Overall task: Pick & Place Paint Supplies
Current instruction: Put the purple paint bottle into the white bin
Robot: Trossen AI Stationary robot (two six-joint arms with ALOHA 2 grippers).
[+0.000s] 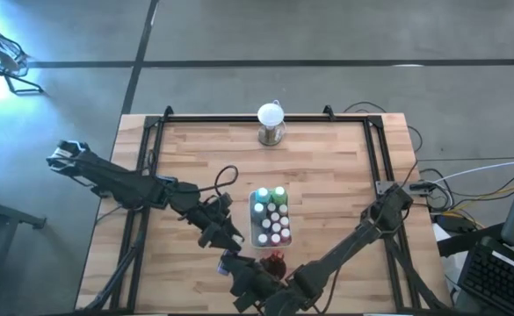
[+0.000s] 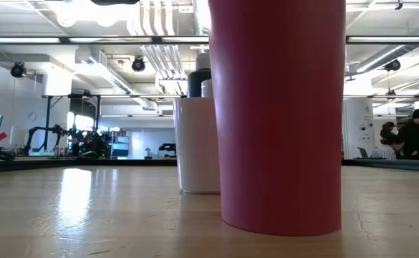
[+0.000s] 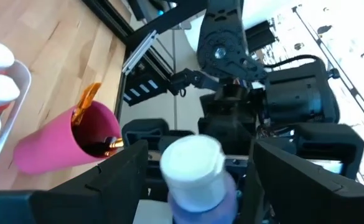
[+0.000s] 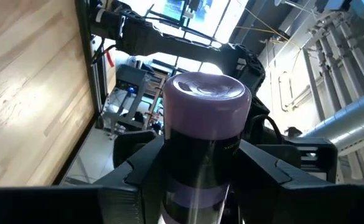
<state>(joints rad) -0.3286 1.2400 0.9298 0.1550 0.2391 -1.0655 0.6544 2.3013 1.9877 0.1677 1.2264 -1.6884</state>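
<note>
Butcher-block wooden surface (image 1: 327, 175) framed by black rails fills the overhead view, with a white globe on a metal base (image 1: 271, 118) at twelve o'clock and a white rectangular tray (image 1: 270, 217) at centre, already packed with white-capped paint bottles (image 1: 274, 219). A dark red cup (image 1: 275, 262), pink in the left wrist view, stands at the tray's six o'clock with orange-tipped brush ends (image 3: 85, 102) showing at its mouth.

Both arms meet near the cup, at six o'clock of the surface. The left gripper (image 1: 221, 235) sits just at the tray's eight o'clock edge; a purple-blue paint bottle with a white cap (image 3: 194, 171) stands between its widely spread jaws, though contact cannot be confirmed. The right gripper (image 1: 239, 274) lies at the cup's eight o'clock, and the same bottle (image 4: 200, 137) fills the gap between its jaws, which stand close along the sides; whether they are pinching or letting go cannot be told.

The step in hand appears to be a handover of this bottle from one arm to the other. The next move likely calls for one gripper to hold firmly before the other releases, then a carry to the tray at one o'clock, where little free room shows.
</note>
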